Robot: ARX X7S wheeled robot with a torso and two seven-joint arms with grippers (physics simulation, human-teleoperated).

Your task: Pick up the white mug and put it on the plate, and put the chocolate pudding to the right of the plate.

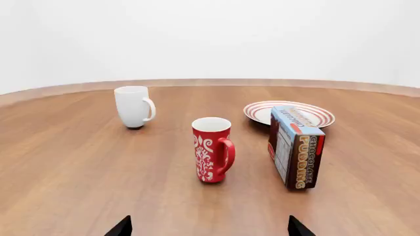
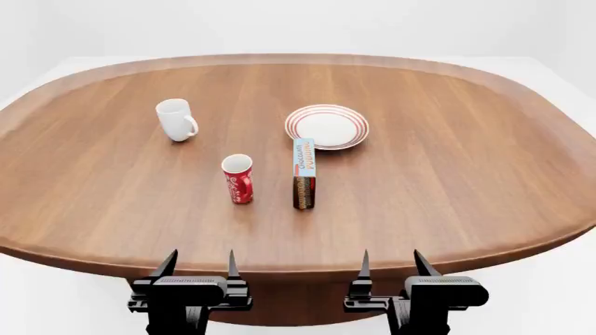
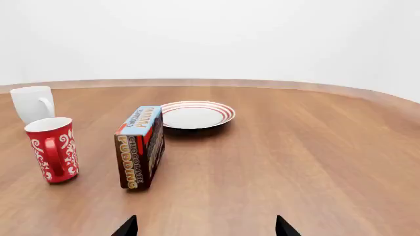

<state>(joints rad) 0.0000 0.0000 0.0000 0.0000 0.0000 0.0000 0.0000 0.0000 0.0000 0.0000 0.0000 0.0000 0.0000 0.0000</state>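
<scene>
While both arms hang at the near edge, listed as follows. Surface: oval wooden table [image 2: 447,181], warm reddish-brown, grain running lengthwise, plain darker edge, glossy enough to carry soft shadows under each item. Room: plain white walls and pale floor, evenly lit, featureless beyond the table. White mug [image 2: 175,119]: upright on the far left portion of the tabletop, handle turned toward the robot's right, well apart from the other items. Plate [image 2: 327,126]: white with red concentric rings, flat on the wood near the table's middle, nothing on it. Chocolate pudding [image 2: 303,173]: carton standing on a narrow edge just in front of the plate, blue lettered face upward, brown lettered end toward the robot, apart from the plate's rim. Red cup [image 2: 237,179]: white pattern, upright, just left of the carton, handle toward the robot in the left wrist view. Left gripper [image 2: 200,264]: below the near table edge, fingers spread wide, holding nothing; fingertips [image 1: 122,227] visible low in the left wrist view. Right gripper [image 2: 391,264]: likewise below the near edge, fingers parted, empty, well short of every item.
</scene>
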